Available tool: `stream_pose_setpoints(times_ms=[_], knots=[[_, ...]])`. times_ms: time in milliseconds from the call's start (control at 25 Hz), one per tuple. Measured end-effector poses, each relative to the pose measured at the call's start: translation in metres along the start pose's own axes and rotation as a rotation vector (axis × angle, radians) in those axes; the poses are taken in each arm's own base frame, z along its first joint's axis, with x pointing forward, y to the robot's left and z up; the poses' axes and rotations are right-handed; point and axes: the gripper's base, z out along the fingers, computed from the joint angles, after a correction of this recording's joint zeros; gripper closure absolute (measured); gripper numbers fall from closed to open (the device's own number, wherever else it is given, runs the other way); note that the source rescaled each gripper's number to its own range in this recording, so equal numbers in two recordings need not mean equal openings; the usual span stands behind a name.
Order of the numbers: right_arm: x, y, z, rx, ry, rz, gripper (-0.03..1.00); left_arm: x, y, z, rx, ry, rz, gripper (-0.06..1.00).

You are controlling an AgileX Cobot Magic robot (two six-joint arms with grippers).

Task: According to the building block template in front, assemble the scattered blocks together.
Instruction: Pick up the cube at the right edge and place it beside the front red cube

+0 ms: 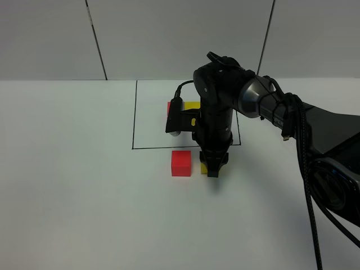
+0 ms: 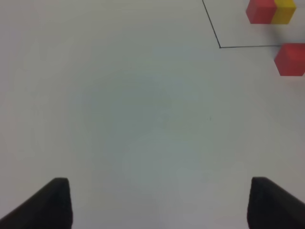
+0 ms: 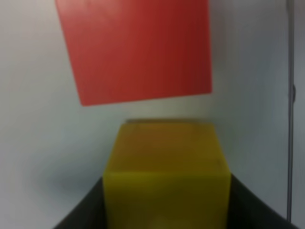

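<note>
Just outside the black frame (image 1: 157, 148), our right tool (image 1: 212, 169) pinches the yellow cube (image 3: 167, 176) by opposite flat faces, near the red cube (image 1: 181, 163); we judge both light, rigid, smooth; our left tool (image 2: 159, 200) stands spread, empty.

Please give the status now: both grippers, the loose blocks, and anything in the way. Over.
Right gripper shut on yellow cube, beside red cube, not touching. Left gripper open, holding nothing. Nothing between the cubes.
</note>
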Motion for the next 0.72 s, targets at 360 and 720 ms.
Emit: stream_pose_setpoints(times_ms=[360,720], knots=[[-0.0063,0.0057,0.0097,-0.018,0.009,-0.023,0.96,0.0,0.0,0.0,0.0,0.0,0.0,0.2],[-0.0088,0.0027,0.0097,0.015,-0.018,-0.025,0.97,0.0,0.0,0.0,0.0,0.0,0.0,0.2]])
